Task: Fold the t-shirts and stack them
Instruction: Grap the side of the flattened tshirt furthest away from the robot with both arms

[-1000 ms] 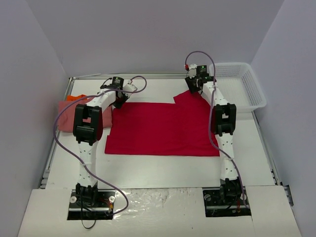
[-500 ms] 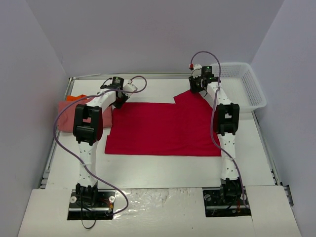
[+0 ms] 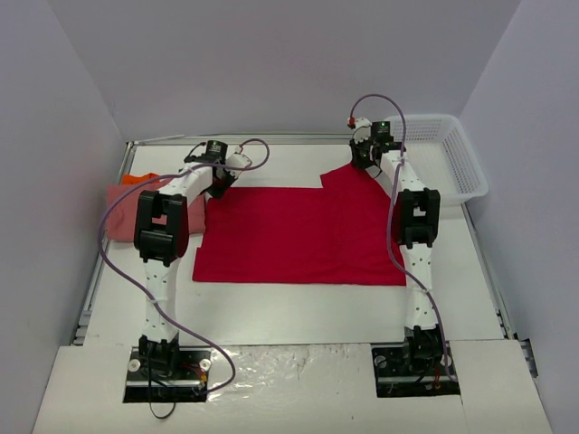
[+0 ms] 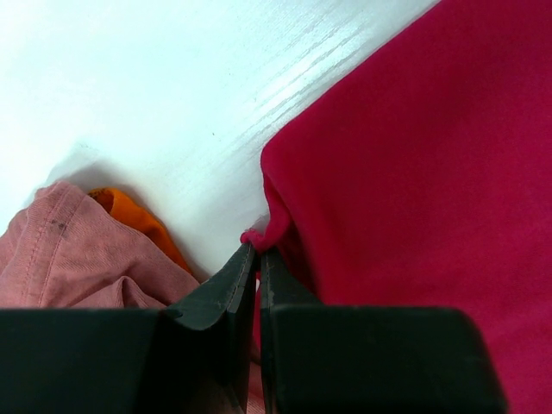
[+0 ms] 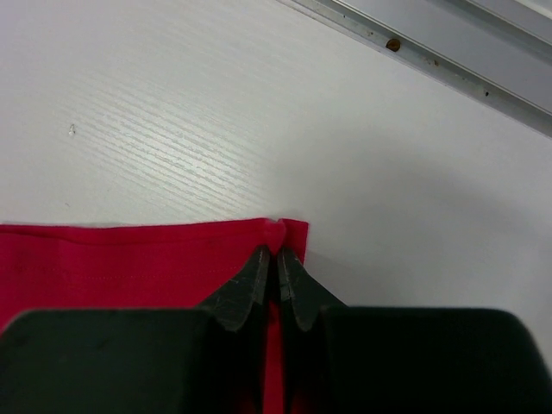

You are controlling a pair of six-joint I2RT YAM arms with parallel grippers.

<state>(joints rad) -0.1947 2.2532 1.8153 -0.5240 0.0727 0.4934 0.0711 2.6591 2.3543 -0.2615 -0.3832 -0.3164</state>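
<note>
Robotics lab cell: white table (image 3: 298, 303) within plain walls (image 3: 271, 63), metal edge rail (image 5: 466, 43)

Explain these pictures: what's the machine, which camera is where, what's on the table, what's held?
Two robot arms bolted to the table. The wide picture is from a fixed camera above and behind them; each close-up is from a wrist camera, fingers in view. On it: a red t-shirt spread flat, a salmon pink shirt and an orange shirt piled at left, a white basket far right. The left gripper is shut on the red t-shirt's far left corner, the right gripper on its far right corner.
</note>
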